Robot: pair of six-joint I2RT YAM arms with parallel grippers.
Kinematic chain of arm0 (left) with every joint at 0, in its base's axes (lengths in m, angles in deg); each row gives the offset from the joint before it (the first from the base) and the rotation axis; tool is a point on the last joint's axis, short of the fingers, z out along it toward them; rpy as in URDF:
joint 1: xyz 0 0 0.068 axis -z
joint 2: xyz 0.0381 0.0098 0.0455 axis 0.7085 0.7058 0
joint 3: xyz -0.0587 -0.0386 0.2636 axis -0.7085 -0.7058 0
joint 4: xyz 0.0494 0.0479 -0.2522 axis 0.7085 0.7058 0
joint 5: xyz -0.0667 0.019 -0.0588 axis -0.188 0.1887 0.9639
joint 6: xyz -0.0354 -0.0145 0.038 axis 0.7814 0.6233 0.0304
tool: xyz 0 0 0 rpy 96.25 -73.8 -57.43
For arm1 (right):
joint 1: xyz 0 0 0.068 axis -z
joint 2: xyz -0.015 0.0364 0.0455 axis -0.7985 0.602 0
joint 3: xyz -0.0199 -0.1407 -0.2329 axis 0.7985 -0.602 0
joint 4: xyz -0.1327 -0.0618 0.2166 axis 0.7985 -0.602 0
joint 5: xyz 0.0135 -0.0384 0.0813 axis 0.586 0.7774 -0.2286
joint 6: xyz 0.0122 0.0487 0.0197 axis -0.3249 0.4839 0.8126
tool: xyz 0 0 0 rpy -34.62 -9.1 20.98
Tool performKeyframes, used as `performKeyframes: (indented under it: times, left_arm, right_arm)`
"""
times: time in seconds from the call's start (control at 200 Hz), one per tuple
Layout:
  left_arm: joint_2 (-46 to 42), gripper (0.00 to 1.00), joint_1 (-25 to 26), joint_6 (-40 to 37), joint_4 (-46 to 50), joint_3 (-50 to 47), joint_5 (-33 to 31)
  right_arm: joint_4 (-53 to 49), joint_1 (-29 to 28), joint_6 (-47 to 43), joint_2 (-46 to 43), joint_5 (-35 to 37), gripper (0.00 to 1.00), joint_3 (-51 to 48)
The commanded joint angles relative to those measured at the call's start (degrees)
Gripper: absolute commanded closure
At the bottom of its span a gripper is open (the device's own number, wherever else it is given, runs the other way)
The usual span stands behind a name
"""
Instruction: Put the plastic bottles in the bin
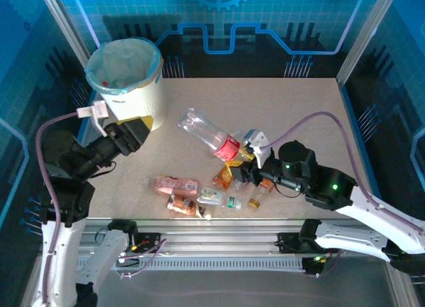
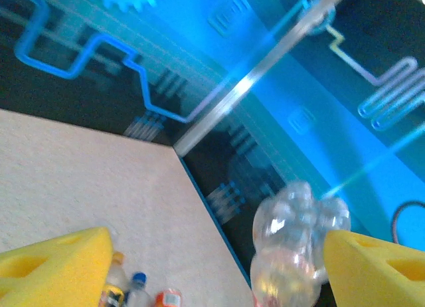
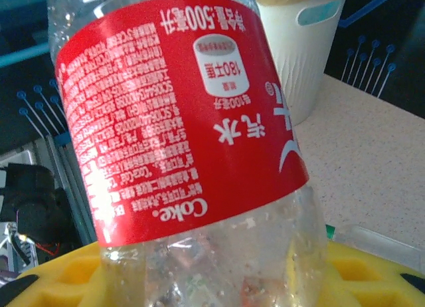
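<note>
- While the bin (image 1: 136,104) stands at the far-left corner of the table (image 1: 299,107), everything else lies to its right. It is a tall round white bucket with a thin pale green-blue bag folded over the rim.
- The left claw (image 1: 133,135) sits just in front of the bin with its yellow foam pads (image 2: 56,264) spread wide and nothing between them. This arm is nearer the bin.
- Loose bottles are clustered near the front edge at mid-table. There is a crushed pink bottle (image 1: 174,185), a brownish one (image 1: 182,206) just in front of it, and a clear one with a green label (image 1: 222,201).
- A small orange-capped bottle (image 1: 255,202) lies at the right end of the cluster. All are thin crinkled plastic, lying flat.
- The red-label bottle (image 1: 211,137) is a clear ribbed one with a glossy red wrap (image 3: 179,121). It is off the table, its long axis slanting from the base at upper left down to the neck end at the right claw.
- The right claw (image 1: 249,162) is pinched on that bottle near its lower end, yellow pads (image 3: 362,274) on either side.
- I judge the key relation to be that the bin lies well apart, left and far of the right claw. The bottle's base points roughly that way, so the carry goes leftward and up over the rim.
</note>
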Motion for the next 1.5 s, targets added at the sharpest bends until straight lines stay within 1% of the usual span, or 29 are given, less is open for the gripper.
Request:
performKeyframes:
  times: [0.0, 0.025, 0.08, 0.125, 0.2, 0.265, 0.39, 0.455, 0.6, 0.725, 0.895, 1.005, 1.075, 1.181, 1.251, 1.291, 1.346, 1.391, 1.491]
  left_arm:
    - [3.17, 0.16, 8.81, -1.54, -2.74, 1.75, -1.74]
    - [4.05, 0.17, 11.10, -2.14, -3.10, 1.98, -2.75]
    - [6.03, 0.16, 18.15, -4.91, -3.04, 2.85, -5.53]
    - [7.51, 0.16, 23.54, -8.02, -2.08, 4.16, -9.39]
    - [9.89, 0.15, 30.55, -12.63, -1.41, 5.54, -14.73]
    - [12.05, 0.14, 33.65, -14.24, -3.27, 5.45, -16.23]
    - [16.91, 0.15, 36.19, -13.92, -6.87, 5.36, -16.31]
    - [18.39, 0.17, 37.65, -14.83, -7.78, 5.50, -18.16]
    - [17.97, 0.22, 38.21, -14.38, -11.95, 3.43, -24.14]
    - [16.04, 0.29, 38.17, -13.85, -15.85, 0.41, -29.37]
    - [16.48, 0.35, 38.17, -14.00, -17.38, -0.04, -29.99]
    - [16.72, 0.37, 38.16, -14.51, -16.88, -0.11, -30.55]
    - [16.42, 0.38, 38.19, -14.87, -17.02, -0.75, -31.82]
    - [15.99, 0.43, 38.15, -15.60, -16.06, -0.94, -35.64]
    - [16.02, 0.44, 38.05, -16.13, -13.99, 0.30, -39.64]
    - [16.23, 0.44, 37.95, -16.86, -12.74, 1.35, -41.98]
    - [16.69, 0.46, 37.48, -18.17, -11.44, 2.91, -44.45]
    - [17.19, 0.47, 36.43, -18.96, -10.71, 4.38, -45.20]
    - [19.06, 0.49, 31.61, -19.88, -9.18, 8.60, -44.50]
  right_arm:
    - [-1.84, 0.97, 1.94, -0.54, -0.67, 0.51, 2.21]
    - [-2.52, 1.08, 2.40, -0.48, -0.55, 0.51, 2.88]
    - [-3.94, 1.28, 3.49, 0.00, 0.20, 0.51, 4.31]
    - [-5.21, 1.44, 4.46, 0.41, 1.04, 0.51, 5.30]
    - [-6.87, 1.72, 6.02, 1.00, 1.60, 0.51, 6.50]
    - [-6.88, 1.74, 6.26, 1.28, -0.40, 0.51, 6.63]
    - [-5.53, 1.74, 6.17, 1.25, -4.85, 0.51, 5.75]
    - [-5.05, 1.74, 6.23, 1.03, -5.88, 0.51, 5.15]
    - [-5.29, 1.74, 6.78, -0.11, -5.55, 0.51, 3.71]
    - [-5.05, 1.77, 6.99, -0.78, -4.84, 0.51, 2.20]
    - [-4.82, 1.82, 6.13, 0.90, -5.68, 0.51, 1.96]
    - [-4.35, 1.83, 6.07, 1.86, -5.08, 0.47, 1.88]
    - [-3.80, 1.76, 6.43, 2.11, -4.11, 0.42, 1.48]
    - [-2.75, 1.83, 7.40, 2.19, -1.09, 0.25, 1.04]
    - [-1.70, 1.92, 7.45, 2.37, 0.70, 0.14, 1.33]
    - [-1.13, 2.01, 7.11, 2.61, 1.32, 0.09, 1.80]
    - [-0.38, 2.32, 6.43, 3.38, 1.86, 0.06, 2.94]
    - [-0.07, 2.74, 5.69, 4.54, 1.92, 0.05, 4.42]
    - [-0.32, 4.35, 4.22, 8.66, 1.47, 0.04, 9.23]
